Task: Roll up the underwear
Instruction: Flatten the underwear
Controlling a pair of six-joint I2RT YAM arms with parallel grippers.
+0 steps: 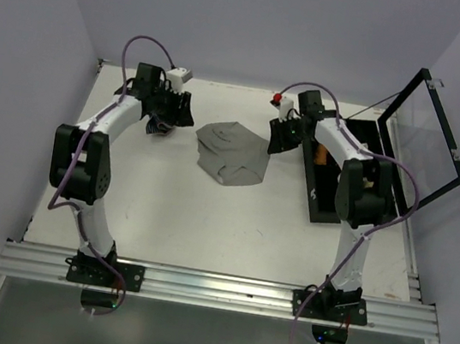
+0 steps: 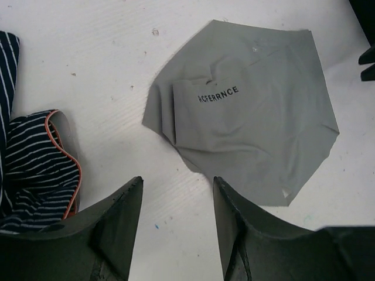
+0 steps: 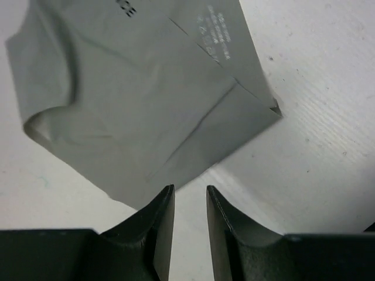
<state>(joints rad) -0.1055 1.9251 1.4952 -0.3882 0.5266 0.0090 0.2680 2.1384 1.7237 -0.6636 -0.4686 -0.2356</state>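
A grey pair of underwear (image 1: 231, 152) lies flat and partly folded on the white table, between the two arms; it fills the left wrist view (image 2: 246, 117), with black lettering on it, and the right wrist view (image 3: 140, 93). My left gripper (image 2: 177, 187) is open and empty, above bare table just left of the grey underwear. My right gripper (image 3: 189, 195) is open by a narrow gap and empty, at the underwear's right edge without touching it. In the top view the left gripper (image 1: 172, 114) and right gripper (image 1: 277, 136) flank the garment.
A navy striped garment with an orange trim (image 2: 35, 170) lies by the left gripper, also in the top view (image 1: 160, 127). A black case (image 1: 335, 166) with its clear lid (image 1: 431, 133) raised stands at the right. A small red part (image 1: 276, 100) sits on my right arm's wrist.
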